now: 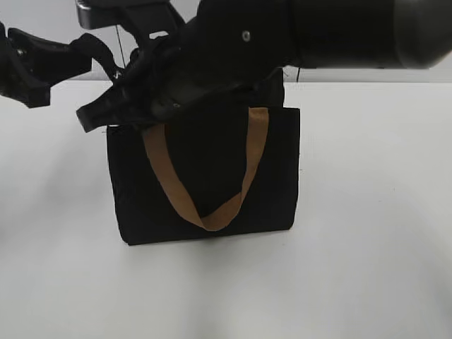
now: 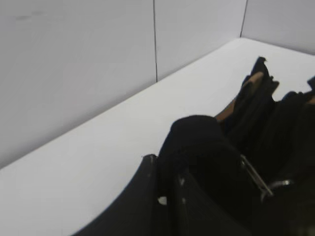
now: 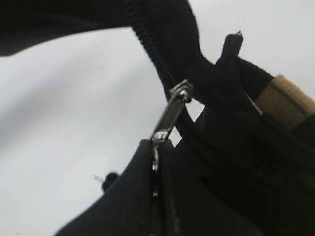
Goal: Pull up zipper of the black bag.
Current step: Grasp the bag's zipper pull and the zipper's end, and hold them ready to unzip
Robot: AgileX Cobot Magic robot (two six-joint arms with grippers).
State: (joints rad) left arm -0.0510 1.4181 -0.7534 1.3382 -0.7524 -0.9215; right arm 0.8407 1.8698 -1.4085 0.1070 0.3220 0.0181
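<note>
The black bag (image 1: 275, 176) stands upright on the white table, and a tan handle (image 1: 212, 217) hangs down its front. My right gripper (image 3: 155, 147) is shut on the silver zipper pull (image 3: 170, 115) and pulls it taut along the black zip line. In the exterior view this gripper (image 1: 95, 114) reaches across to the bag's top left corner and hides the zipper. My left gripper (image 2: 165, 169) is shut on black fabric of the bag (image 2: 197, 142) at its end. It sits at the far left in the exterior view (image 1: 85, 60).
The white table (image 1: 367, 247) stretches around the bag, with a pale wall behind it (image 2: 74, 59). My right arm (image 1: 318, 32) fills the top of the exterior view above the bag. A second tan handle (image 3: 288, 101) shows in the right wrist view.
</note>
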